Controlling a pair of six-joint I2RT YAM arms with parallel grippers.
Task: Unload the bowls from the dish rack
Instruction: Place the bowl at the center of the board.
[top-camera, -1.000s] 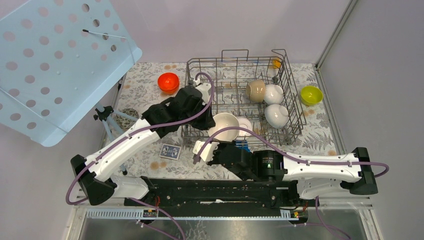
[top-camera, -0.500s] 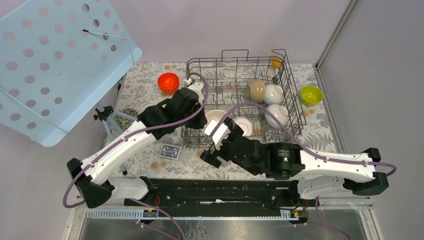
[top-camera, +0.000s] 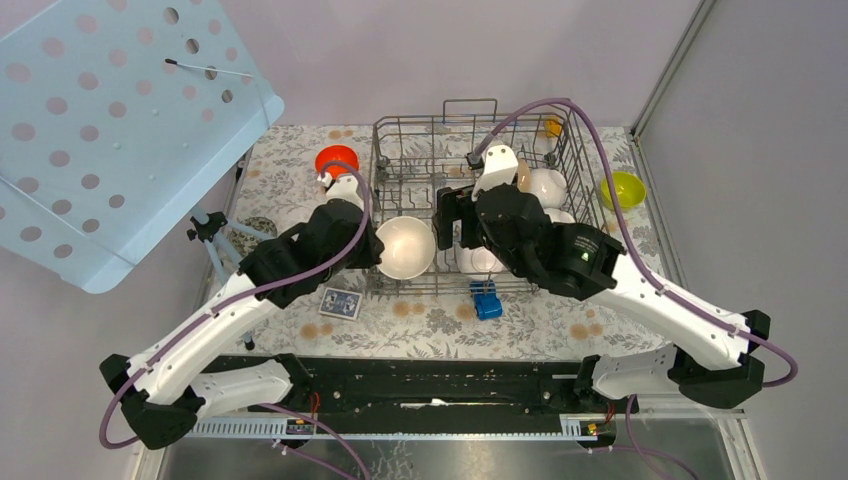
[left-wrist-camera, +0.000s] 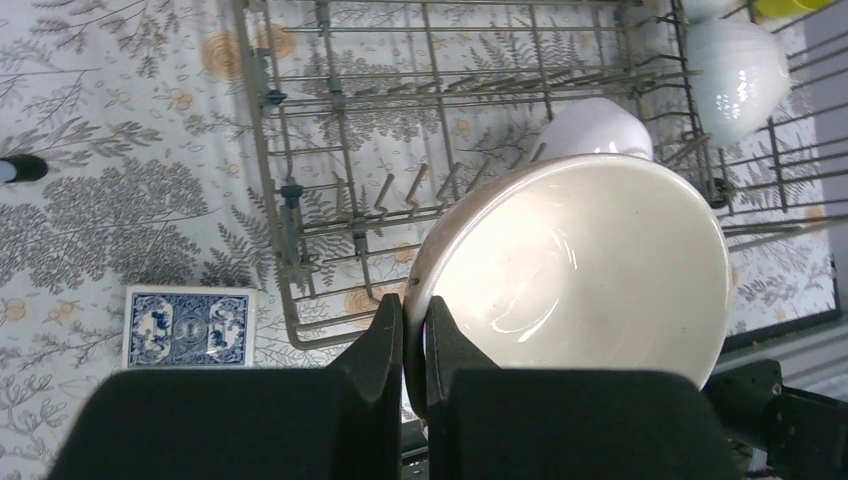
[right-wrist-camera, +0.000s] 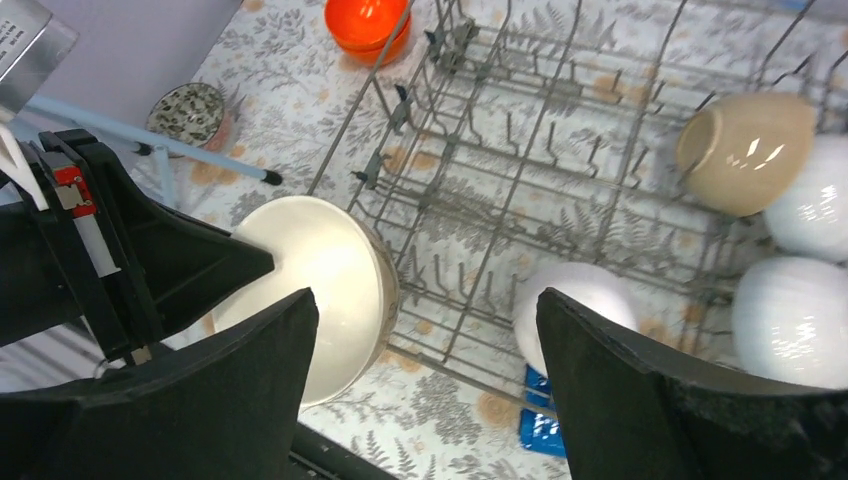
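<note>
1. The dish rack (top-camera: 376, 160): the held bowl overlaps its near-left corner in the top view, and I can't tell the clearance. Swing sideways too low and you likely catch rim wire or tines and shove the rack.
2. The right gripper (right-wrist-camera: 425, 300): fingers spread wide with nothing in them, hovering over the rack's middle beside the left arm's load. Crossed paths are your collision risk.
3. The cream bowl (left-wrist-camera: 570, 270): the left gripper (left-wrist-camera: 412, 330) is clamped on its rim only, one finger inside and one outside. Glossy wall, thin pinch, so a fast move could pivot or drop it.
4. The playing-card box (left-wrist-camera: 188, 327) and blue toy car (top-camera: 485, 300) lie on the table (top-camera: 430, 320) just in front of the rack. Land on either and the bowl tips.
5. The rack holds four: beige bowl (right-wrist-camera: 745, 150) on its side, far white bowl (right-wrist-camera: 815, 210), right white bowl (right-wrist-camera: 795, 320), near white bowl (right-wrist-camera: 575, 310). The whites show only their outsides.
6. Already out, upright, empty: orange-red bowl (top-camera: 337, 158) left of the rack, yellow-green bowl (top-camera: 622, 188) right of it.
</note>
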